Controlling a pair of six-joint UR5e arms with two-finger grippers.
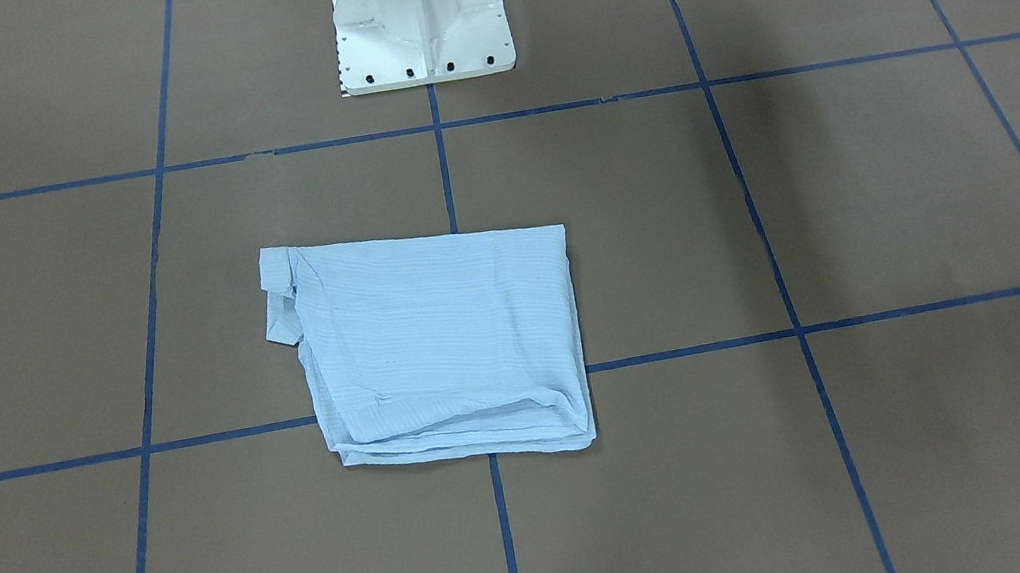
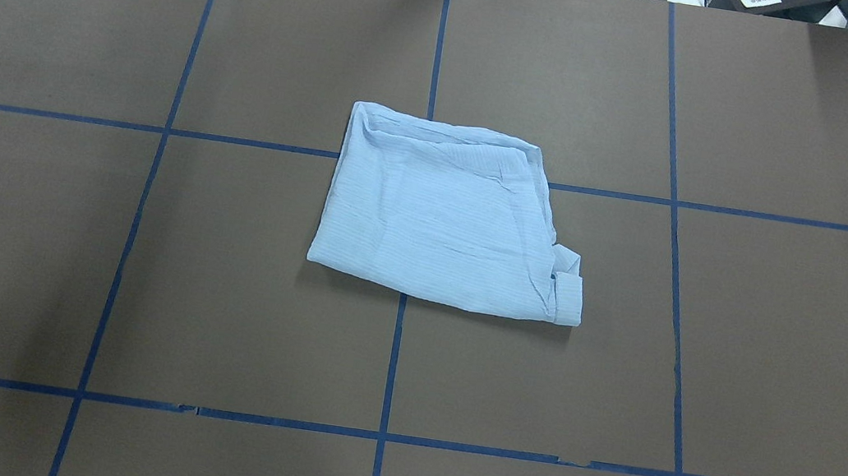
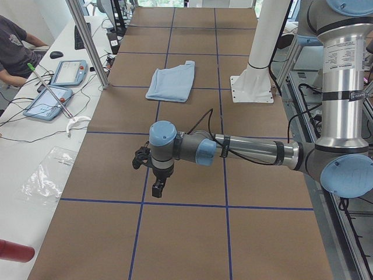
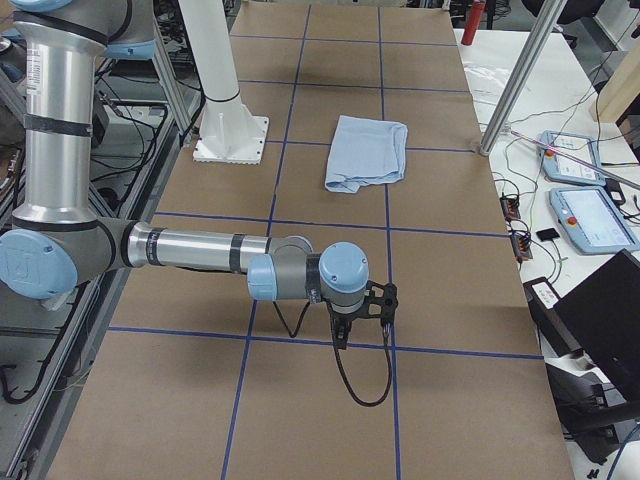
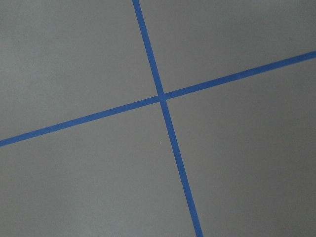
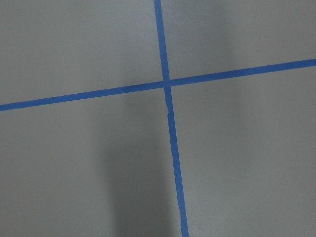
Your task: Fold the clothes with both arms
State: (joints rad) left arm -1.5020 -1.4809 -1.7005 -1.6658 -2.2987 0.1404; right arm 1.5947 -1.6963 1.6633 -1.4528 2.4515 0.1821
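Note:
The clothes, one pale light-blue shirt, lie folded into a rough rectangle at the middle of the brown table, and nothing touches them. A cuff sticks out at one corner. The shirt also shows far off in both side views. My left gripper hangs over a tape line well away from the shirt, toward the table's left end. My right gripper hangs the same way toward the right end. Both show only in the side views, and both are open. The wrist views show only bare table and tape.
A white pedestal base stands behind the shirt. Blue tape lines divide the brown table into squares. A desk beside the table carries teach pendants, with a seated person and an aluminium post.

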